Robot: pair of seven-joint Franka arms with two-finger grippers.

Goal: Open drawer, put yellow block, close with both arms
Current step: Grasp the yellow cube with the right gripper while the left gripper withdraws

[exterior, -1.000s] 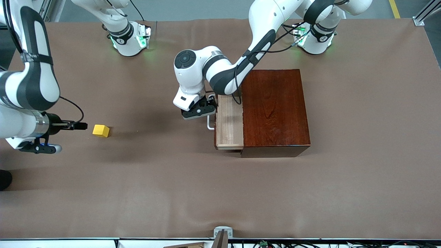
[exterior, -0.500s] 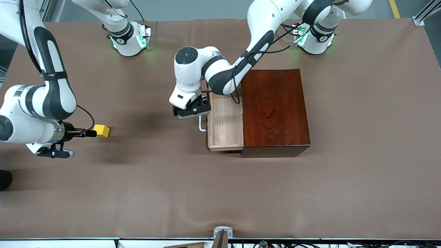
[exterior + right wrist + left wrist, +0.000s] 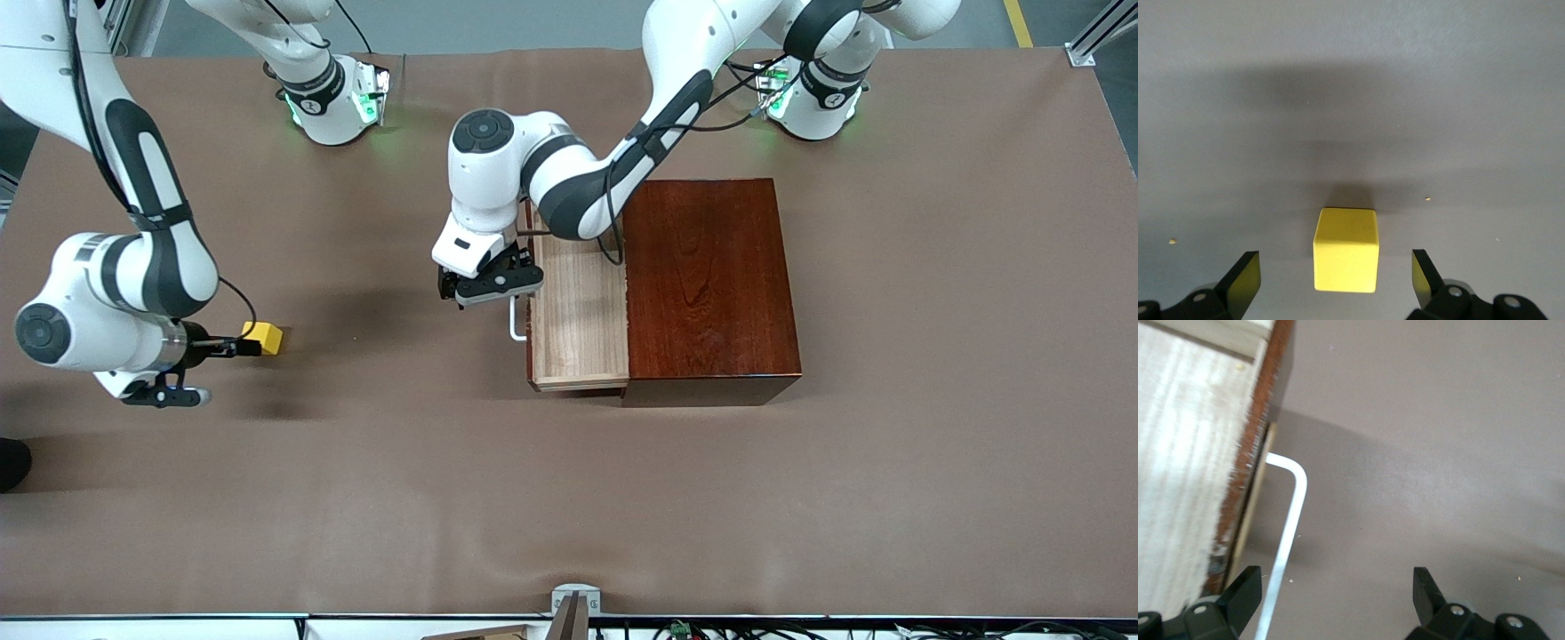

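Observation:
The pale-wood drawer (image 3: 578,311) stands pulled partway out of the dark reddish-brown box (image 3: 707,284). Its white bar handle (image 3: 516,322) faces the right arm's end of the table. My left gripper (image 3: 489,284) hangs over that handle, open. In the left wrist view the handle (image 3: 1288,533) runs between the wide-spread jaws of the left gripper (image 3: 1335,597), close beside one fingertip (image 3: 1245,587). The yellow block (image 3: 265,337) lies on the table mat. My right gripper (image 3: 233,345) is above the block, open. The block (image 3: 1345,250) is still below the open tips of the right gripper (image 3: 1335,277).
A brown mat (image 3: 569,498) covers the table. Both arm bases (image 3: 333,102) stand along the edge farthest from the front camera. A small metal bracket (image 3: 573,600) sits at the nearest edge.
The drawer has slid farther out toward the right arm's end, my left gripper moving with its handle. My right gripper has come down toward the yellow block but is still above it.

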